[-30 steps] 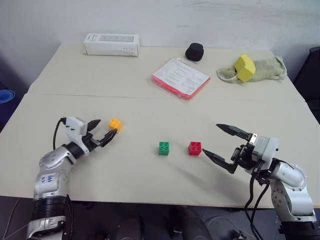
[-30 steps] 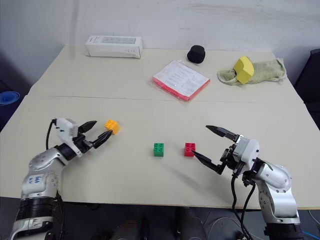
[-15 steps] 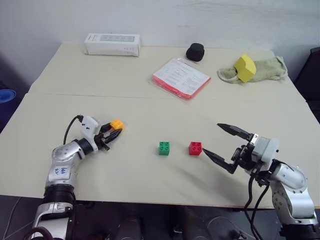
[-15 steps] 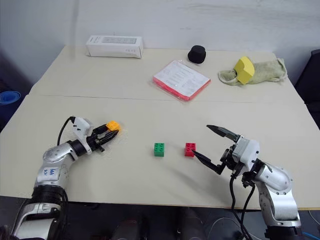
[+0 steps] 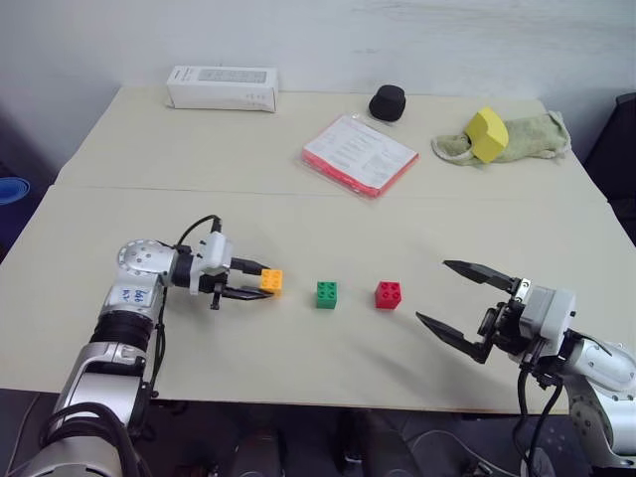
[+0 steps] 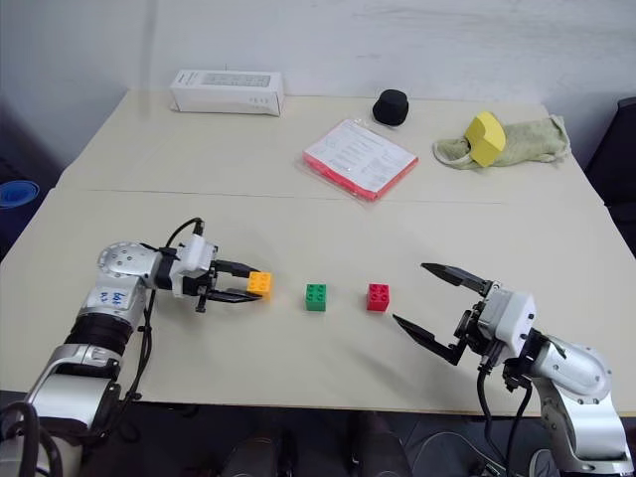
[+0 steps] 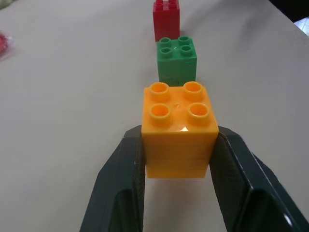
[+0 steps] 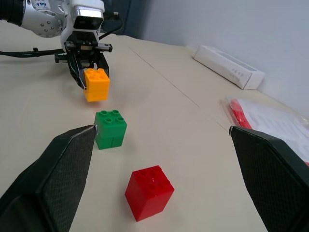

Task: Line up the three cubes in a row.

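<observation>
Three studded cubes stand in a line on the near half of the table: orange-yellow point(image 5: 270, 281), green point(image 5: 326, 294) and red point(image 5: 389, 294). My left gripper point(image 5: 263, 283) points right and is shut on the orange-yellow cube point(image 7: 178, 128), one black finger on each side. A narrow gap separates that cube from the green cube point(image 7: 176, 60), and the red cube point(image 7: 166, 19) lies beyond. Whether the held cube rests on the table or hangs just above it, I cannot tell. Right of the red cube point(image 8: 149, 192), my right gripper point(image 5: 433, 291) stands open and empty, its jaws wide apart.
On the far half of the table are a white box point(image 5: 221, 88), a black round object point(image 5: 387, 102), a red-edged plastic sleeve of papers point(image 5: 359, 154), and a yellow angular block point(image 5: 486, 134) on a green cloth point(image 5: 532, 137). A seam point(image 5: 447, 197) runs across the table.
My left gripper has shut on the orange-yellow cube and carried it right, close beside the green cube, its wrist turning to point right. The right gripper has drawn back slightly, still open.
</observation>
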